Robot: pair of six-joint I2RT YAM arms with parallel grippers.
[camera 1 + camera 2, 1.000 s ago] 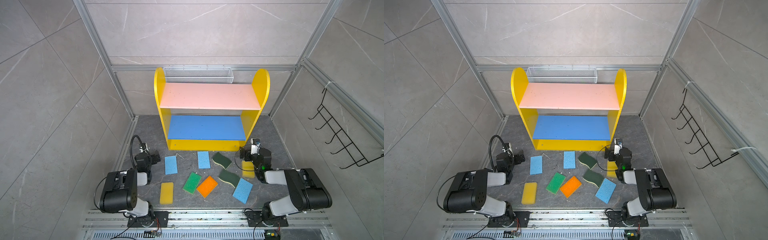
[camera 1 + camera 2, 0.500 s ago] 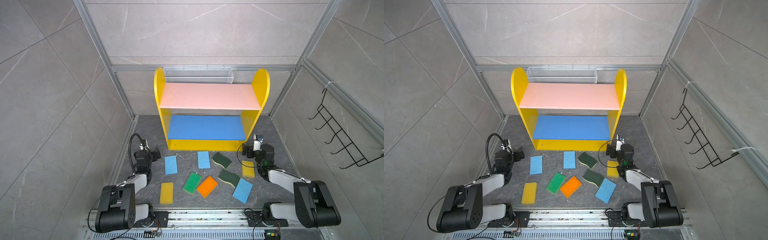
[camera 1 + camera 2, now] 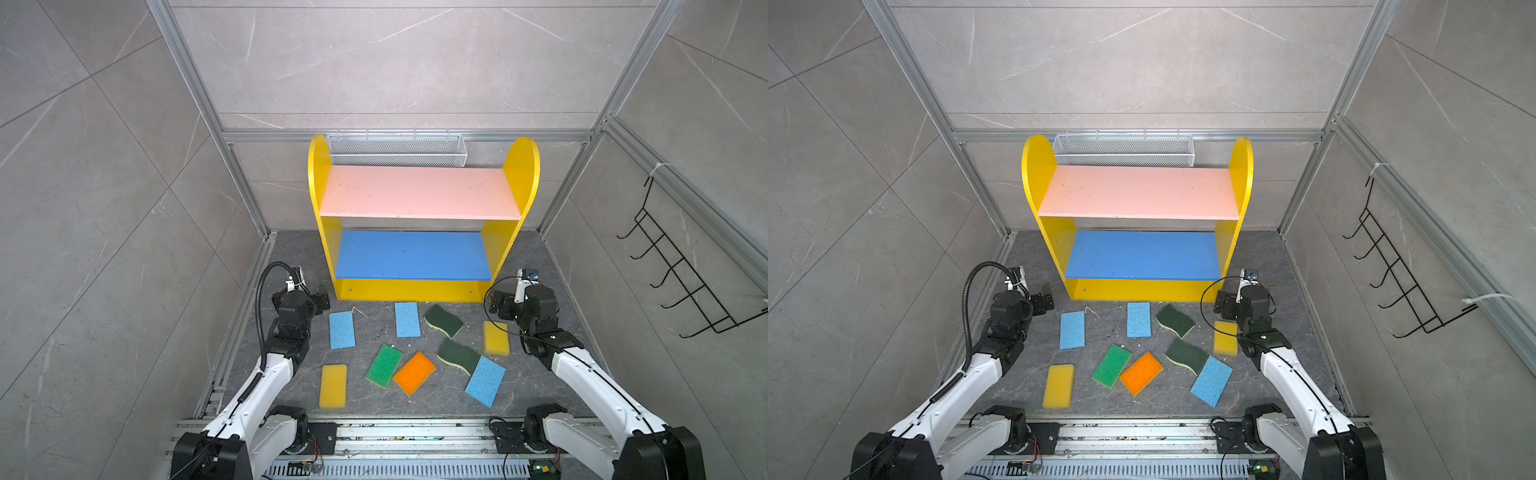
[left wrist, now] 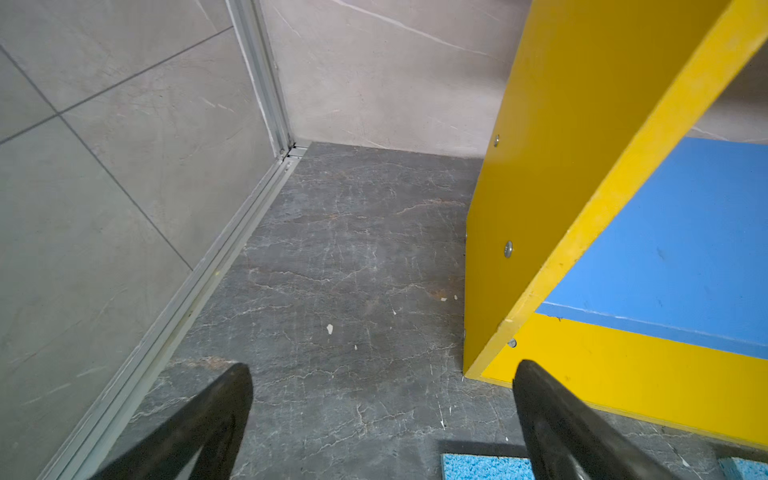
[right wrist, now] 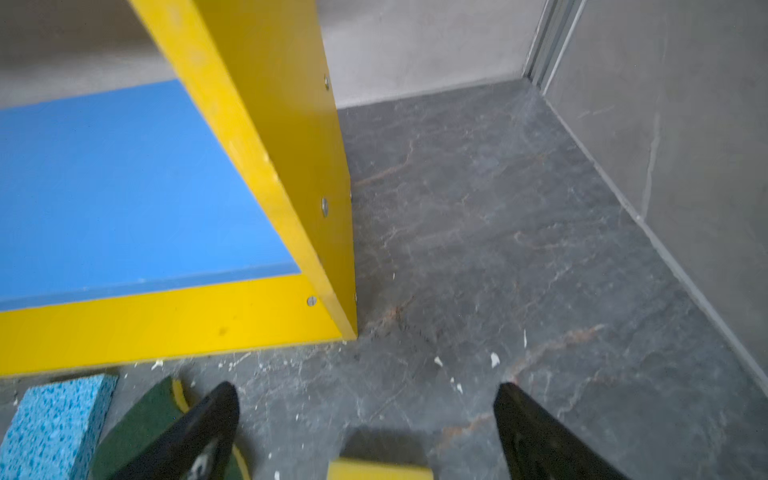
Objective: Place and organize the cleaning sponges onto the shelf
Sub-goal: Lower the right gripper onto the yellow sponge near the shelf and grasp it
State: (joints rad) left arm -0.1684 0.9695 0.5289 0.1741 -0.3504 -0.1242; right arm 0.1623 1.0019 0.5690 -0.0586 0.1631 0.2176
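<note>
near the right edge of the floor [image 3: 291,257], by a front corner of the shelf [image 3: 415,193], my right gripper [image 3: 496,305] hangs spread wide and empty. the yellow sponge [image 3: 496,337] lies flat just behind it, long axis toward the shelf; my left gripper [image 3: 322,293], also wide and empty, is well apart.

No readable text, labels, brands or numbers on any surface in any view.

Left gripper [image 4: 382,368]: black fingers spread wide, nothing between them.
Shelf [image 4: 582,124]: yellow side and base, bare blue board [image 4: 685,232].
Light blue sponge [image 4: 482,467]: edge only, on floor near shelf base.
Floor [image 4: 353,249]: dark grey, marbled, pale crumbs.
</note>
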